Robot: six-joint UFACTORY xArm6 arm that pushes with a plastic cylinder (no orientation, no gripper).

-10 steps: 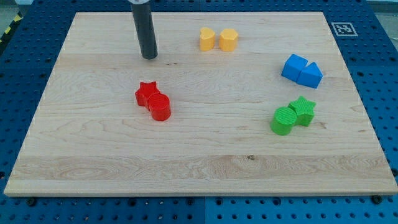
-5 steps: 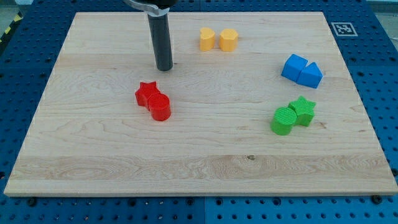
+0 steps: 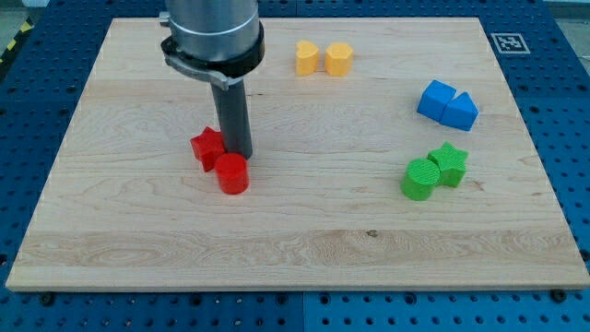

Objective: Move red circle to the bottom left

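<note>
Red circle (image 3: pixel 232 173): left of board centre, touching red star (image 3: pixel 207 148) behind it. My tip (image 3: pixel 240 154): at the circle's upper edge; a plain rod, no jaws. Advised: push toward view's bottom left, centred, steering clear of the star.

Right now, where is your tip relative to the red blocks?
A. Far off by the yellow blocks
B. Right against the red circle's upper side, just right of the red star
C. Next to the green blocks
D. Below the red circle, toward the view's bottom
B: my tip sits at the red circle's upper edge, beside the red star.
</note>
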